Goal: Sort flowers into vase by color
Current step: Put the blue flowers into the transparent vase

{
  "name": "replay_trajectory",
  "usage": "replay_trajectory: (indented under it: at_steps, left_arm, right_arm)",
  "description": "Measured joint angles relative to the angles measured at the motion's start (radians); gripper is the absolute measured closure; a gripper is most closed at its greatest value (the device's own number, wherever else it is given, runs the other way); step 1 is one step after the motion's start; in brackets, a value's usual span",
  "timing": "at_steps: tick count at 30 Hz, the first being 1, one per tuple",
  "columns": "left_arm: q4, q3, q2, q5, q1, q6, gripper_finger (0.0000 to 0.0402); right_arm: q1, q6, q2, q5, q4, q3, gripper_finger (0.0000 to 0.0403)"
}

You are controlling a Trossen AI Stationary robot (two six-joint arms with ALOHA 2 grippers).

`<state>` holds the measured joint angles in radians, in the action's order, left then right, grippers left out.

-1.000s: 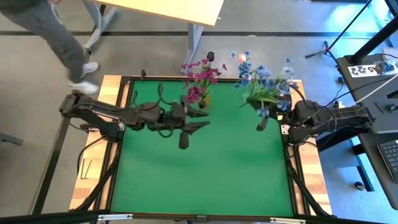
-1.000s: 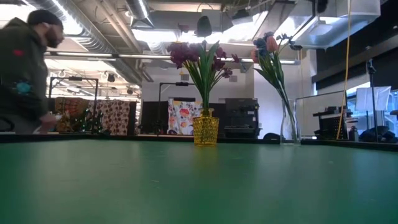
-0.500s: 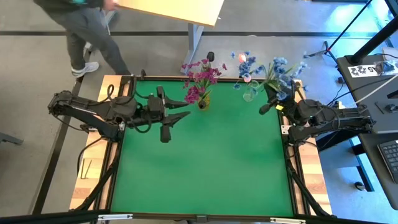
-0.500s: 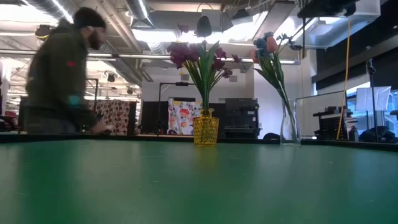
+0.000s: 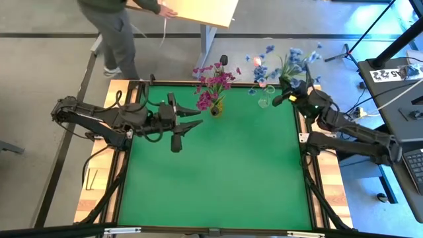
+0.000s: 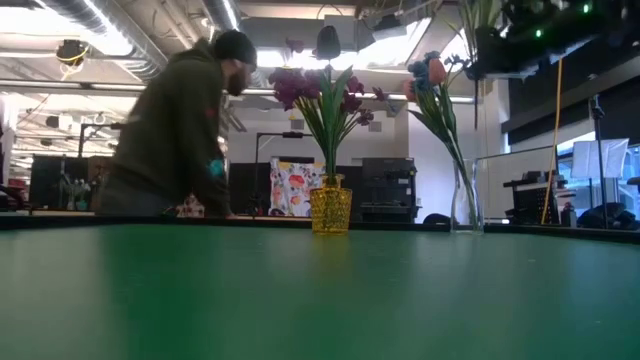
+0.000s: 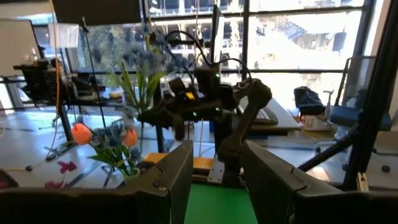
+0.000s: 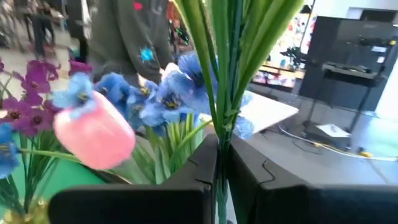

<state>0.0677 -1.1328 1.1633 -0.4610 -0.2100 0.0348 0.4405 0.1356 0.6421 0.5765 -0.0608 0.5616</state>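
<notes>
Overhead light is even on the green table [image 5: 218,172], arm shadows soft and short. Low view: ceiling strip lights [image 6: 110,30] blow out, near table surface is soft, and the person [image 6: 185,140] behind it is motion-blurred. Left wrist view is backlit by bright windows [image 7: 292,37], so its own fingers [image 7: 177,177] go near-black. Right wrist view: pink tulip [image 8: 93,137] and green stems [image 8: 227,74] close-up, out of focus.
</notes>
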Motion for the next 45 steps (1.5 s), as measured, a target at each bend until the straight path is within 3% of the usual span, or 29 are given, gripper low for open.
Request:
replay_trajectory:
  at_steps: [5,10,16,31,35,45]
  left_arm:
    - [-0.021,0.0,0.002,0.0,0.0,-0.006,0.0266]
    - [-0.024,0.0,0.003,0.001,0.0,-0.007,0.0266]
    - [-0.028,0.0,0.003,0.001,0.0,-0.017,0.0266]
    - [-0.034,0.0,0.003,0.002,0.0,-0.025,0.0266]
    - [-0.035,0.0,0.003,0.002,0.0,-0.025,0.0266]
    - [-0.062,0.0,0.003,0.002,0.0,-0.033,0.0266]
  right_arm:
    - [0.158,-0.046,-0.023,-0.19,-0.189,-0.127,0.0375]
    - [0.232,-0.081,-0.015,-0.256,-0.332,-0.245,0.0375]
    - [0.243,-0.083,0.016,-0.256,-0.444,-0.311,0.0375]
    - [0.241,-0.086,0.097,-0.274,-0.359,-0.313,0.037]
    - [0.241,-0.087,0.096,-0.275,-0.337,-0.313,0.0331]
    - [0.241,-0.182,0.064,-0.275,-0.243,-0.312,0.0159]
